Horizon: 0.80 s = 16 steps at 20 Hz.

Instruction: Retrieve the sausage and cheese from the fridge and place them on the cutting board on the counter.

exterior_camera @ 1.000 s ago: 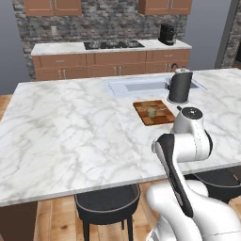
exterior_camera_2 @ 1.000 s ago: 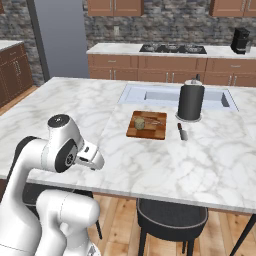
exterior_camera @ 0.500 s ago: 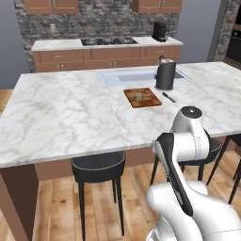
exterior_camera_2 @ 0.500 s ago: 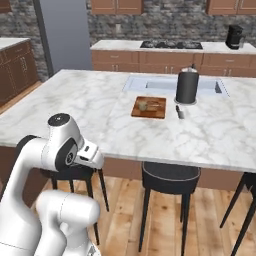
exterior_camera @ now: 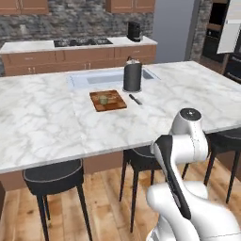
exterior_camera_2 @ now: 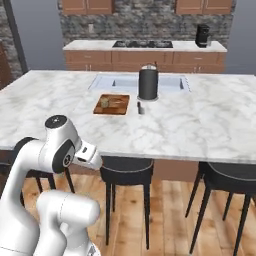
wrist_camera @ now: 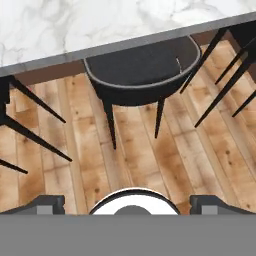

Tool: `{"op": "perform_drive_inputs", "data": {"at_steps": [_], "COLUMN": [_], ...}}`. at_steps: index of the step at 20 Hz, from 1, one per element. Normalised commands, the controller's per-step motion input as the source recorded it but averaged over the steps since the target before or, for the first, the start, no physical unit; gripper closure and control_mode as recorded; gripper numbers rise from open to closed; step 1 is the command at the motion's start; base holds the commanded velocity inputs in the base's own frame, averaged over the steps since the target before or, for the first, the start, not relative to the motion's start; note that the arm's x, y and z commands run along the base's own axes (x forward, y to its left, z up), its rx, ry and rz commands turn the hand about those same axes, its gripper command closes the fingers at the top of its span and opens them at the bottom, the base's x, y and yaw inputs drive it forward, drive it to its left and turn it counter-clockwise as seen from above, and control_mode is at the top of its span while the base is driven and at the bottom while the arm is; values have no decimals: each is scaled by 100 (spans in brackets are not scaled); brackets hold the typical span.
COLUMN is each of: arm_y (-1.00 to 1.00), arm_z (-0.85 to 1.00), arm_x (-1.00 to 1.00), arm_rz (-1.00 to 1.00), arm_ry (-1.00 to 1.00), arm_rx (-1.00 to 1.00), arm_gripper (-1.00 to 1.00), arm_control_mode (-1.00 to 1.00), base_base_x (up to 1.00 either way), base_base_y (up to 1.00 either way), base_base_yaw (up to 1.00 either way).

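**Empty-handed at the island, board in sight**

Now the gripper [wrist_camera: 128, 202] hangs low beside the counter [exterior_camera: 42, 117], its two dark tips spread as wide as they go with nothing between them; below it are a black stool [wrist_camera: 137, 72] and wood floor. The arm is folded close to the base.

On the marble lies the cutting board [exterior_camera: 108, 100], just in front of the inset sink [exterior_camera: 94, 79]. Something small and pale olive-tan sits on it (too small to tell for certain, though it could be the cheese). A dark cylindrical canister [exterior_camera: 132, 76] stands just beside the board at the sink's edge, and a small dark utensil [exterior_camera: 135, 99] lies between them on the counter.

As a judgement: the sausage should be light, firm and rounded, so it may roll or squirt sideways if pinched near an end; closing across its middle, with the fingers square to its length, looks safest. The cheese block should be light and slightly yielding with flat faces, best taken on two opposite sides with modest pressure so it does not dent.
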Motion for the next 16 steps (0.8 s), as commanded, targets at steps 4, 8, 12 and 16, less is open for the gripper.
{"op": "perform_drive_inputs", "data": {"at_steps": [4,8,12,16], "arm_y": [0,0,0,0], "arm_z": [0,0,0,0], "arm_x": [0,0,0,0], "arm_rz": [0,0,0,0], "arm_ry": [0,0,0,0], "arm_rx": [0,0,0,0], "arm_gripper": [-100,-100,-100,-100], "arm_control_mode": [100,100,100,100], "base_base_x": [72,56,50,52], "base_base_y": [-100,-95,-93,-96], "base_base_yaw": [-31,-40,-42,-40]}}
